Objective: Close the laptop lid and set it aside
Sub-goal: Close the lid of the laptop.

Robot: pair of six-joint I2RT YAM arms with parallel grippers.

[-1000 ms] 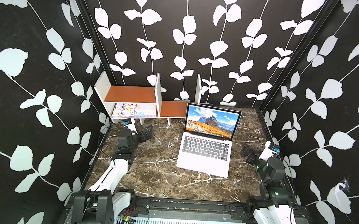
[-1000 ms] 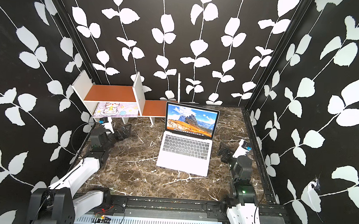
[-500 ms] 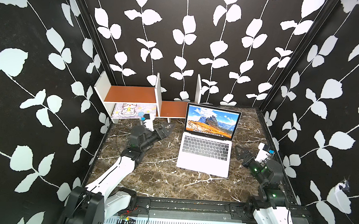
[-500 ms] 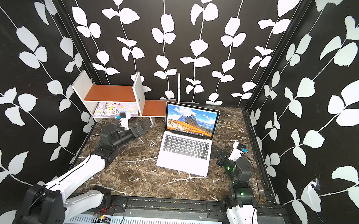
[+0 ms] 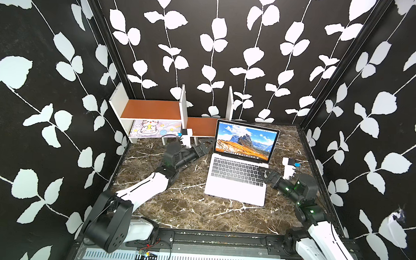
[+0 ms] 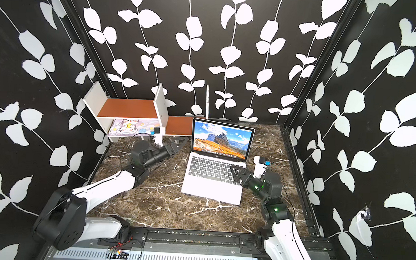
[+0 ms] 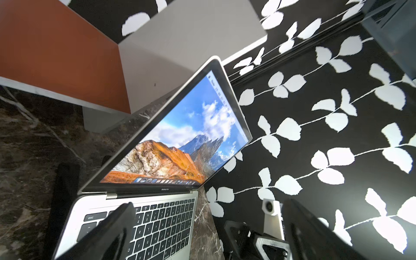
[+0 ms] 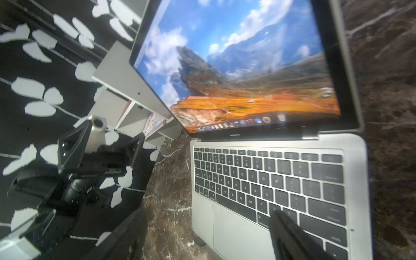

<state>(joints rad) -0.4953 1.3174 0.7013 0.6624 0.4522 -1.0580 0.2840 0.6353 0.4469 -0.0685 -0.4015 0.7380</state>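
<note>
Open laptop (image 5: 236, 177) on marble table (image 5: 188, 207)

This is a robot test cell in a lab, dressed as a desk corner. Wallpaper panels (image 5: 213, 50), black with white leaf vines, box in a small marble-print tabletop (image 5: 185, 207). At 6 o'clock a slotted metal rail (image 5: 185, 259) with loose wiring carries the left arm (image 5: 147, 188) at 7 and the right arm (image 5: 323, 241) at 5. The props are office ones: the laptop (image 5: 238, 176) at centre, and a white-and-orange shelf (image 5: 152, 109) over a cartoon-cat notebook (image 5: 150, 128) at 11 o'clock.
</note>
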